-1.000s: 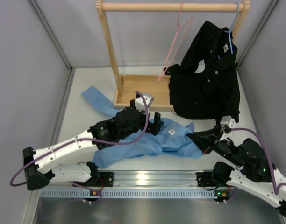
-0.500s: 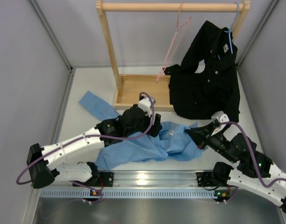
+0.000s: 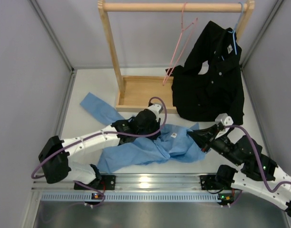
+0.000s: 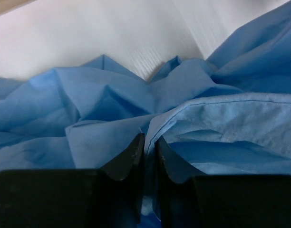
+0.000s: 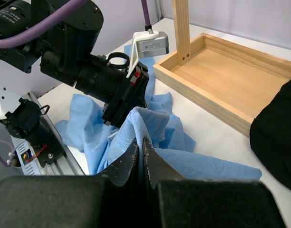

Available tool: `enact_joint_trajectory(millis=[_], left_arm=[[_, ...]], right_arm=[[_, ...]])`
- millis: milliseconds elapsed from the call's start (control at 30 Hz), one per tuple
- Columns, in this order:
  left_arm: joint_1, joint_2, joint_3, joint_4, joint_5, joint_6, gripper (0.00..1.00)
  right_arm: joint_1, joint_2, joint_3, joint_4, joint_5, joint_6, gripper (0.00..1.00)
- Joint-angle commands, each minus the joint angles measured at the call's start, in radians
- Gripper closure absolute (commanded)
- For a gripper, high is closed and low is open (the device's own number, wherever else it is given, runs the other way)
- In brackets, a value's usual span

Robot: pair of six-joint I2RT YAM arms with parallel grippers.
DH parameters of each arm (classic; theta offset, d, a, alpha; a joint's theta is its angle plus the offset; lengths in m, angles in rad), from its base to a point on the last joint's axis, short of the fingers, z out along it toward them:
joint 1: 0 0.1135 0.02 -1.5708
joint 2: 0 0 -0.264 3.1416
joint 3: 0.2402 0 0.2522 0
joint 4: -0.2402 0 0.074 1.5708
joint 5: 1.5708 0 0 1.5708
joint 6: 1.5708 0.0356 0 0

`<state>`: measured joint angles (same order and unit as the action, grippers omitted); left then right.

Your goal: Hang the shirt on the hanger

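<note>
Since the earlier view, the left arm has lowered and the left gripper (image 4: 146, 142), which stood wide above the cloth, is down on the light blue shirt (image 3: 145, 147) with its jaws drawn almost together. The left wrist view shows a fold of the cloth running into the narrow gap between them, so a pinch appears made or nearly made. The right gripper (image 5: 140, 145) is closed on a raised ridge of the same shirt, near its right edge.

The shirt lies crumpled on the table in front of both arm bases, one sleeve trailing toward the left rear. The pink hanger (image 3: 179, 42) hangs apart from it on the wooden rail (image 3: 150, 7), beside a black shirt (image 3: 209, 85).

Handling, as judged: the cloth is light, limp and wrinkled. It will sag and fold under any lift, and a thin pinch may slip or take extra layers. Hold is best taken at the collar or shoulder seams, where the cloth is doubled, with the two grips spread apart to open the neck for the hanger.
</note>
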<state>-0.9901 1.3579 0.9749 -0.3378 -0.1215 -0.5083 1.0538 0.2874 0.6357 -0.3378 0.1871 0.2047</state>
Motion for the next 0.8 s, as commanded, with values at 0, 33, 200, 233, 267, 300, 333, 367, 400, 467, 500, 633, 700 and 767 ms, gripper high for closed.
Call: enact_joint_trajectory(millis=[0,33,200,233,267,300,333,367,400,467,500,633,700,767], left_arm=[[0.002,-0.017,0.021,0.082,0.071,-0.018,0.86],[0.002,-0.034,0.034,0.066,0.041,-0.018,0.90],[0.001,-0.276,0.116,-0.030,-0.219,0.034,0.95],[-0.001,-0.310,0.128,-0.030,-0.257,0.081,0.95],[-0.001,-0.344,0.142,-0.030,-0.267,0.108,0.95],[-0.001,-0.399,0.160,-0.030,-0.267,0.141,0.95],[-0.001,-0.420,0.200,-0.033,-0.259,0.199,0.96],[-0.002,-0.440,0.217,-0.035,-0.254,0.223,0.97],[-0.002,-0.472,0.232,-0.033,-0.248,0.244,0.98],[-0.005,-0.496,0.246,-0.033,-0.224,0.283,1.00],[-0.005,-0.514,0.239,-0.032,-0.211,0.284,1.00],[-0.015,-0.519,0.101,-0.029,-0.138,0.213,1.00],[-0.021,-0.497,-0.010,-0.027,-0.190,0.132,1.00],[-0.021,-0.487,-0.070,-0.030,-0.252,0.070,1.00]], right_arm=[[0.015,-0.011,0.018,0.108,-0.012,-0.016,1.00],[0.015,-0.008,0.018,0.108,-0.006,-0.014,1.00],[0.015,0.067,0.039,0.069,0.078,-0.018,1.00],[0.015,0.088,0.045,0.065,0.093,-0.019,1.00],[0.015,0.145,0.051,0.051,0.130,-0.022,1.00],[0.015,0.176,0.070,0.045,0.153,-0.022,1.00],[0.015,0.206,0.081,0.036,0.182,-0.015,1.00],[0.015,0.272,0.096,0.017,0.260,-0.002,1.00],[0.014,0.303,0.123,0.007,0.305,0.031,1.00],[0.003,0.384,0.156,-0.019,0.414,0.077,1.00],[-0.003,0.412,0.185,-0.050,0.432,0.116,1.00],[-0.012,0.483,0.216,-0.109,0.517,0.194,0.97],[-0.012,0.461,0.185,-0.081,0.496,0.191,0.95],[-0.012,0.405,0.129,-0.035,0.371,0.118,0.88]])
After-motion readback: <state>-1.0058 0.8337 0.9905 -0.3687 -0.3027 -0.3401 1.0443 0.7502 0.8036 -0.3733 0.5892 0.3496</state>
